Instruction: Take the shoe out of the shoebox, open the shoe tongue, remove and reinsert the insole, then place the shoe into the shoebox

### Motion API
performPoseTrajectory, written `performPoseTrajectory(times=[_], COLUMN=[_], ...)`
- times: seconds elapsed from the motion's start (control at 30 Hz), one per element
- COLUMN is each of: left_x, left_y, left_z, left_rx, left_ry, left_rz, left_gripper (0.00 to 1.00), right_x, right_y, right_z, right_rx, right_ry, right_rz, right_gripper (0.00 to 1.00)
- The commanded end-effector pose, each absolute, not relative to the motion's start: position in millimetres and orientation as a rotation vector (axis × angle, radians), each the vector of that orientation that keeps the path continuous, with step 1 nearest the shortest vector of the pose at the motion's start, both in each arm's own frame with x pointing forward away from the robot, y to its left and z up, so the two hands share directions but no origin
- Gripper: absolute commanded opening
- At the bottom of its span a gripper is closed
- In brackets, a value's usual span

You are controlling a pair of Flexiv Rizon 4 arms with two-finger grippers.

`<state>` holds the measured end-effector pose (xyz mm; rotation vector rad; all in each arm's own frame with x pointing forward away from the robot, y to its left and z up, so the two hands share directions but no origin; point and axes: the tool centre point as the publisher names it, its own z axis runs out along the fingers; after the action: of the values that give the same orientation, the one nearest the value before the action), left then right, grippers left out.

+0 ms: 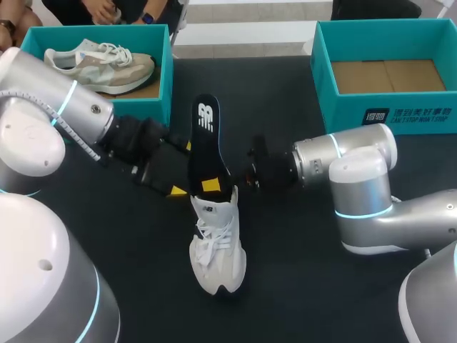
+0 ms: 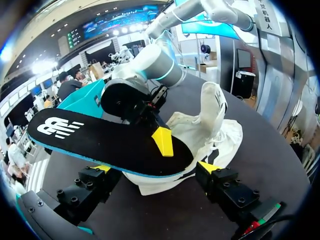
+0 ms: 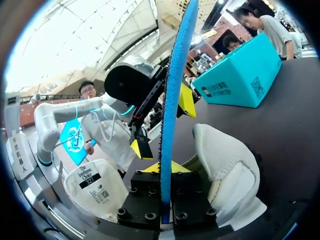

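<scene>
Insole [image 1: 206,139] is showing matt black foam w/ rough blue edge; white sneaker [image 1: 218,246] is looking like soft mesh cloth; shoebox [image 1: 389,114] smooth teal cardboard; tabletop [image 1: 300,286] matt black.

I look down on a black counter [image 1: 307,271]. Near the middle stands a white shoe [image 1: 218,250], toe toward me, with a black insole [image 1: 207,143] sticking out of its heel end and reaching away from me. My left pincer [image 1: 187,191] sits at the insole's left side, my right pincer [image 1: 227,182] at its right. Far left, a teal shoebox [image 1: 166,64] holds a grey-beige shoe [image 1: 100,64]. Far right, a second teal shoebox [image 1: 321,86] shows its brown floor.
</scene>
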<state>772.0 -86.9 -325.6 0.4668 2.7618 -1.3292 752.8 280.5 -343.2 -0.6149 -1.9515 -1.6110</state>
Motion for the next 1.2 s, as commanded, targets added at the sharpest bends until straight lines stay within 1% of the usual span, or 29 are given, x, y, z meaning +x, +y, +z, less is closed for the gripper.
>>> performPoseTrajectory(times=[0.03,0.1,0.2,0.23,0.27,0.33,0.37,0.5,0.57,0.93,1.2], left_x=[771.8,771.2,770.5,770.3,770.2,770.2,770.2,770.4,770.5,768.9,769.7], left_y=[-87.5,-87.9,-88.4,-88.6,-88.7,-88.8,-88.9,-88.9,-89.0,-89.6,-88.5], left_z=[-325.4,-325.7,-326.2,-326.3,-326.3,-326.2,-326.1,-325.8,-325.8,-326.6,-329.3], left_rx=[0.468,0.47,0.472,0.474,0.475,0.478,0.479,0.479,0.483,0.497,0.489], left_ry=[2.768,2.768,2.769,2.769,2.769,2.769,2.769,2.768,2.77,2.775,2.779], left_rz=[-1.324,-1.326,-1.329,-1.33,-1.331,-1.33,-1.329,-1.329,-1.327,-1.321,-1.315], left_gripper=[1.0,1.0,1.0,1.0,1.0,1.0,1.0,1.0,1.0,1.0,1.0], right_x=[750.2,751.5,753.2,753.9,754.7,755.5,755.7,755.7,755.8,762.2,770.6], right_y=[283.0,283.3,284.0,284.4,285.2,286.0,286.9,288.3,287.4,282.2,277.0], right_z=[-343.7,-341.7,-339.6,-339.0,-338.1,-337.1,-335.4,-331.3,-328.7,-315.1,-307.6], right_rx=[-0.621,-0.617,-0.61,-0.609,-0.606,-0.602,-0.599,-0.594,-0.596,-0.584,-0.567], right_ry=[-1.974,-1.992,-2.002,-2.004,-2.008,-2.014,-2.019,-2.036,-2.05,-2.098,-2.127], right_rz=[-1.608,-1.612,-1.613,-1.614,-1.613,-1.608,-1.608,-1.605,-1.607,-1.581,-1.555], right_gripper=[0.0,0.0,0.24,0.28,0.3,0.28,0.25,0.26,0.29,0.31,0.27])
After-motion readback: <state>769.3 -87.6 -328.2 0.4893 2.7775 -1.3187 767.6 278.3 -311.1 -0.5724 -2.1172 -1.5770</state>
